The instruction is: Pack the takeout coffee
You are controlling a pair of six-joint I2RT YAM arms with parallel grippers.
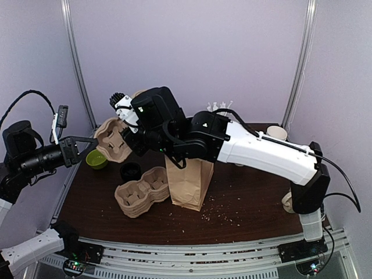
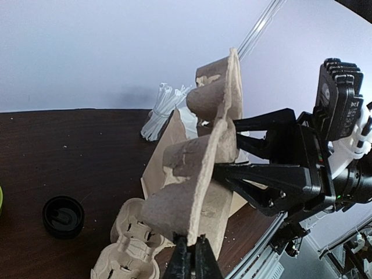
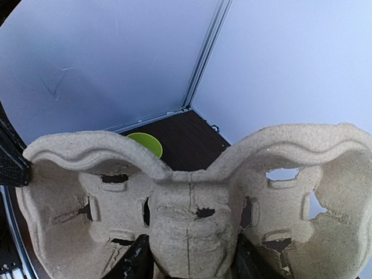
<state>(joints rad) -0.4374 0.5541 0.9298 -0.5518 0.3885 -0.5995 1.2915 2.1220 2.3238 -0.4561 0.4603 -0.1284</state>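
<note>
- While the lifted carrier (image 1: 113, 139) is held in the air, a stack of black cup lids is found on the table (image 1: 244, 203), toward 9 o'clock of the tabletop in the overhead view. Its round black top is smooth and matt.
- At the lid stack's 5 o'clock, just beside it, a stack of carriers (image 1: 141, 192) is laid flat. It is made of rough grey-brown moulded pulp with round wells.
- At its 10 o'clock a glossy lime-green bowl (image 1: 96, 158) is set.
- At its 3 o'clock a creased brown paper bag (image 1: 189, 180) is stood upright, its mouth covered from view by the right arm (image 1: 261, 154).
- At its 12 o'clock the lifted carrier is turned on edge; it is fibrous, and the edges of its wells are torn.
- The carrier's rim is pinched by the clenched fingers of the left gripper (image 2: 192, 251).
- Its centre post is flanked closely on both sides by the right gripper (image 3: 192, 258); whether those fingers press on it cannot be told.
- The table is topped in dark brown wood grain and sprinkled with pale crumbs (image 1: 224, 215).
- It is enclosed by plain lilac-white walls (image 1: 192, 52), joined by metal corner strips (image 1: 75, 58).
- Along the far edge, from 12 to 2 o'clock, a bundle of white plastic sticks (image 1: 221, 106) and white paper cups (image 1: 278, 132) are placed.
</note>
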